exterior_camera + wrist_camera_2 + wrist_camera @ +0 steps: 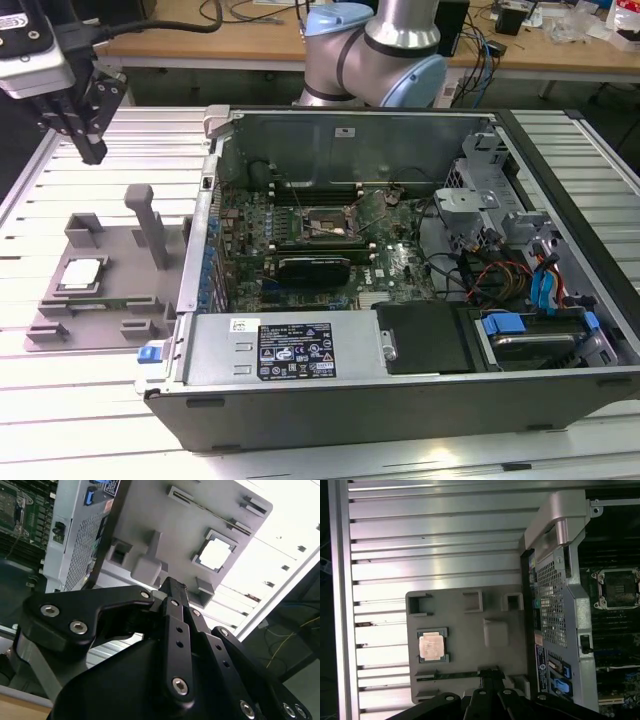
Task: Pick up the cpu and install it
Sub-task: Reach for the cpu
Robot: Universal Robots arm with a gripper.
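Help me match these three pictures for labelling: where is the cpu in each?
Exterior view: the cpu sits in a pocket of the grey fixture plate, on the exterior view's left.
First wrist view: the cpu lies in the same pocket of the grey fixture plate.
Second wrist view: the cpu is the bright square in that pocket.
Shared landmark: the grey fixture plate.

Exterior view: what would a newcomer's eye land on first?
The opened computer case dominates the middle, its green motherboard exposed with a black-framed socket near the centre. On the exterior view's left, the cpu sits bright in a grey fixture on the slatted table. The gripper hangs above that fixture, clear of the cpu, holding nothing.
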